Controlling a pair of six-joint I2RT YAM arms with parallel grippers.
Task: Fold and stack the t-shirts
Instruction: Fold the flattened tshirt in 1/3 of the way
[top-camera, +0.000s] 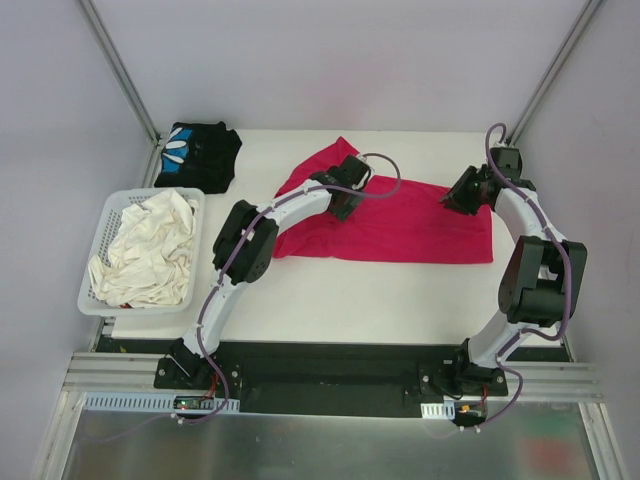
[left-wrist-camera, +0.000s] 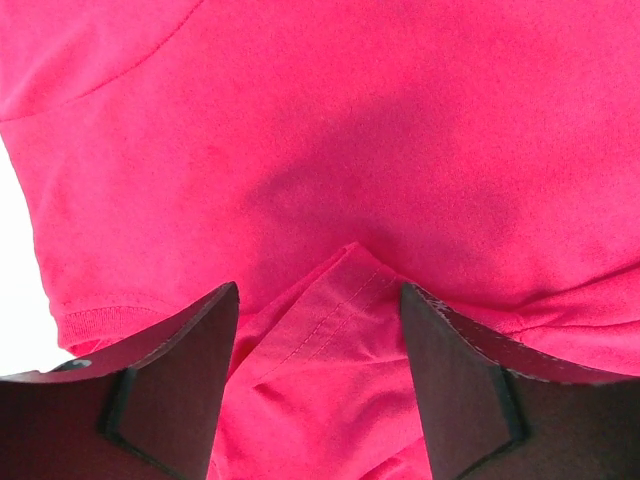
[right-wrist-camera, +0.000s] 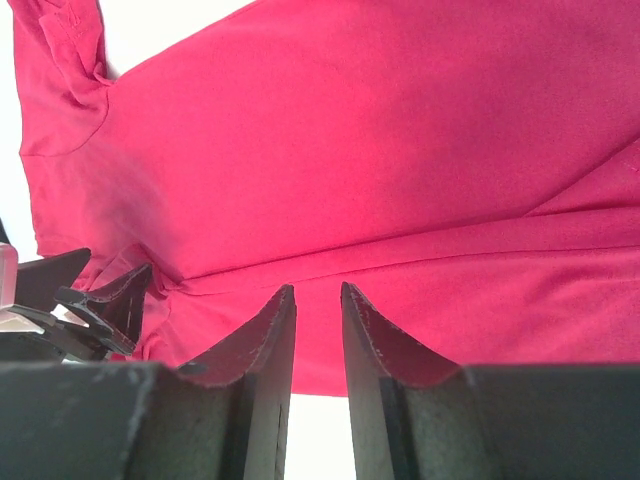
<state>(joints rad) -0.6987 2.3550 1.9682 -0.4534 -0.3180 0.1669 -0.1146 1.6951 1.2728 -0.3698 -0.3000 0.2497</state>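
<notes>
magenta-red t-shirt (top-camera: 420, 225) lies spread across the middle of the worktop (top-camera: 340, 295). my left pincer (left-wrist-camera: 320, 295) stands apart over a raised fold. my right pincer (right-wrist-camera: 318, 290) sits at the shirt's right end, fingers narrowly apart. my left arm (top-camera: 290, 210) covers the shirt's left part. a black printed t-shirt (top-camera: 200, 155) lies back left, behind a white basket (top-camera: 98, 245) of pale cloth (top-camera: 150, 250).

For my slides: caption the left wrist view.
Left gripper, fingers apart, poised over a stitched fold in the magenta-red t-shirt.
</notes>
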